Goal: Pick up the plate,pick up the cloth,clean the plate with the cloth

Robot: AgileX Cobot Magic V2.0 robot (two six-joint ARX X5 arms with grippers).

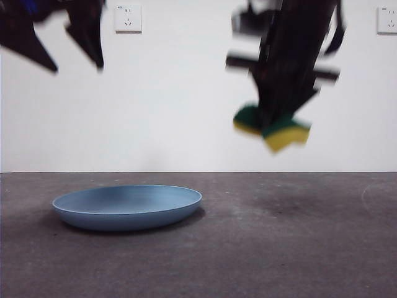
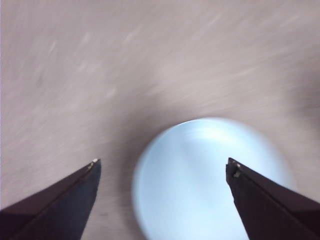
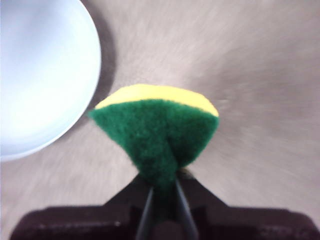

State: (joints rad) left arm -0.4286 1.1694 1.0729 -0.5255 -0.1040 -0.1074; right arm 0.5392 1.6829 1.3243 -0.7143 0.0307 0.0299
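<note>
Matt plastic, foam and fuzzy scouring fibre over a dull grey tabletop

The light-blue plate [image 1: 127, 207] looks like smooth, matt plastic — an even sheen, no sharp glints. The sponge [image 3: 156, 131] has a dark green, fuzzy, fibrous scouring face over yellow foam, pinched into a fold by the right gripper [image 3: 162, 192], whose black jaws look hard and matt. The table [image 1: 298, 248] is dull grey and faintly mottled, the wall [image 1: 186, 93] plain matt white.

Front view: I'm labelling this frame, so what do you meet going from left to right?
Left claw, open and high up → plate on the table → right claw, shut on the sponge.
</note>
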